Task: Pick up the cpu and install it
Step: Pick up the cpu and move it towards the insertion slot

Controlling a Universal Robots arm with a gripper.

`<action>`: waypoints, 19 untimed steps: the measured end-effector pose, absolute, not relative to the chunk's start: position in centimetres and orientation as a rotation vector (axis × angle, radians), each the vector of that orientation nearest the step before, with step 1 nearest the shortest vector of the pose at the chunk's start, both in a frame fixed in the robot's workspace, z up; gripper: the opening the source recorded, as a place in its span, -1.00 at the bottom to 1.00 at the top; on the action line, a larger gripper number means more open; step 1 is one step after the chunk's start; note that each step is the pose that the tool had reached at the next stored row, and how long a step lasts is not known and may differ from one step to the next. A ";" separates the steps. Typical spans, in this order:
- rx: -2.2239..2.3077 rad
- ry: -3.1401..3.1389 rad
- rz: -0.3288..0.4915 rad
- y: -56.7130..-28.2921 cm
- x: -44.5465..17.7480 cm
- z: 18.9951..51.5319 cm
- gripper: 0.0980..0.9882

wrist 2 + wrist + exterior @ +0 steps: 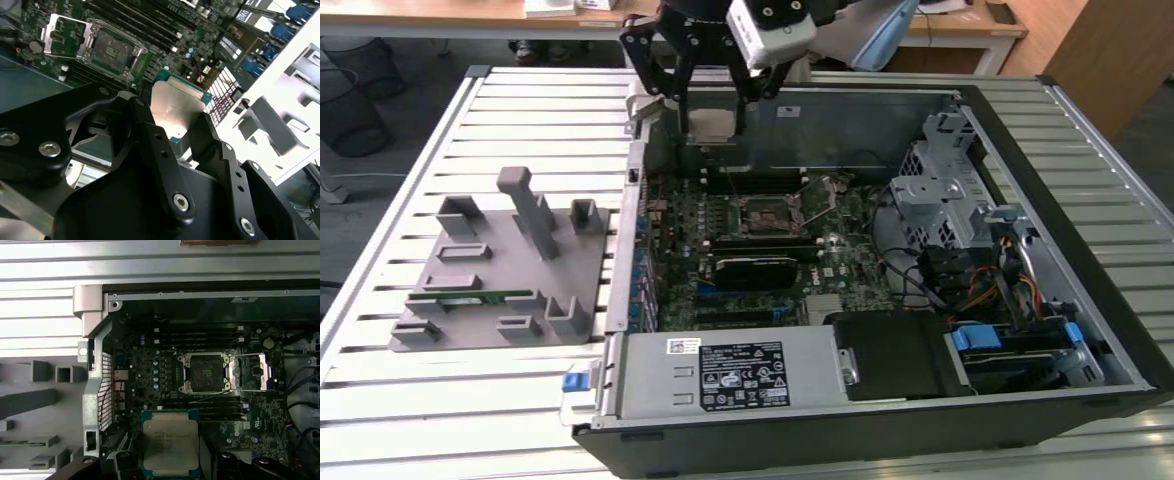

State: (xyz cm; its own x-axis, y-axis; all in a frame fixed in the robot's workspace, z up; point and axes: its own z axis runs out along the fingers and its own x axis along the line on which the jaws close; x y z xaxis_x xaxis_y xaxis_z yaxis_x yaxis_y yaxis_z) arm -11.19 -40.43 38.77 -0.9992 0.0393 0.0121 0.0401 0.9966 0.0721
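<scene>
Gripper (710,116) hangs fingers-down from the arm over the far part of the open computer case (1067,300), toward the exterior view's left; its two black fingers (150,127) stand wide apart on the opposite edges of the cpu (712,127), which they hold level with its silvery top up. In both wrist views the cpu (180,105) (170,442) sits between the fingers, raised clear of the motherboard (680,250) and touching nothing else (its thin greenish rim shows around the metal lid).

Below it and off to one side lies the socket (206,372), uncovered, with its metal load plate (250,372) swung open beside it; the cpu is near the socket but not over it. Dark memory slots (200,335) run in rows on both sides of the socket; nothing stands between chip and socket.

Nearer the exterior camera, a black block (754,265) sits on the board; past that comes the labelled power supply (734,370). Outside the case, on the exterior view's left, a grey fixture tray (507,230) rests on the slatted table (440,400) with one green memory stick (474,297) in it.

Counted: one cpu, one socket, one memory stick, two fingers.
</scene>
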 end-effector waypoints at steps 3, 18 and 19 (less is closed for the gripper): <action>-0.062 -3.128 -0.113 -40.3 -9.9 38.8 -0.01; -0.062 -3.134 -0.117 -40.1 -4.7 38.6 -0.01; -0.062 -3.134 -0.117 -40.1 -4.3 38.6 -0.01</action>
